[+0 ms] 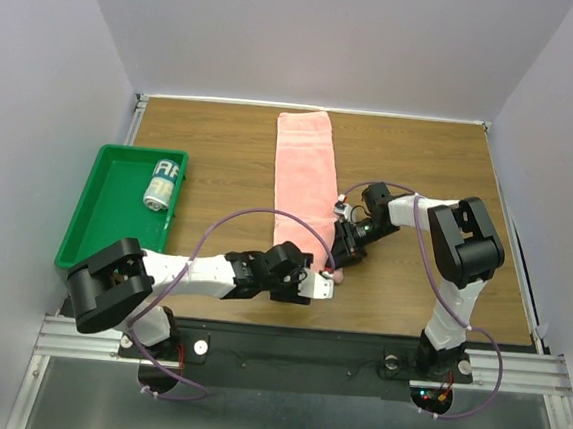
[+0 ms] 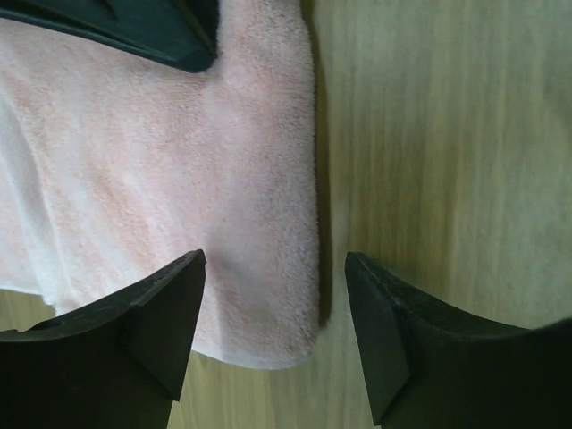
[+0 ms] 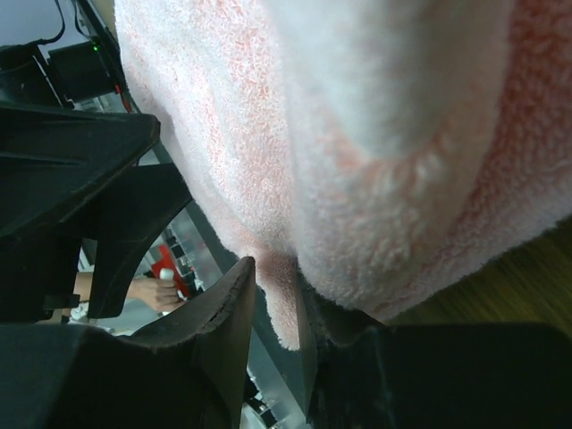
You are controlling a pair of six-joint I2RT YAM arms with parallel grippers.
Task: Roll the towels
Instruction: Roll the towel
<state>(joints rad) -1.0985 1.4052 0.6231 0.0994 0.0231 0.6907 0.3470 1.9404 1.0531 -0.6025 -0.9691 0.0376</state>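
Top external view gives us two towels, one tray, and two arms meeting near the middle of the wooden table [image 1: 422,156]. We count one pink towel [image 1: 304,166], lying flat as a long strip from the far edge of the table toward the arms. The second is a printed towel [image 1: 162,184], which sits rolled up inside the green tray [image 1: 91,208] on the left, well apart from the pink one.

Both grippers are at the near end of the pink towel. The left gripper [image 1: 321,283] comes in from the left at the towel's near edge, and the right gripper [image 1: 339,251] sits just beside it at the near right corner.

From the left wrist we see that gripper's two fingers [image 2: 152,340] spread wide. The towel's long edge and near corner lie between them, with bare wood under the right-hand finger. A third black finger shows at the top left, over the cloth.

From the right wrist we see its two fingers [image 3: 223,322] pressed nearly together, pinching a thin fold of the pink towel, and the cloth bunches above them
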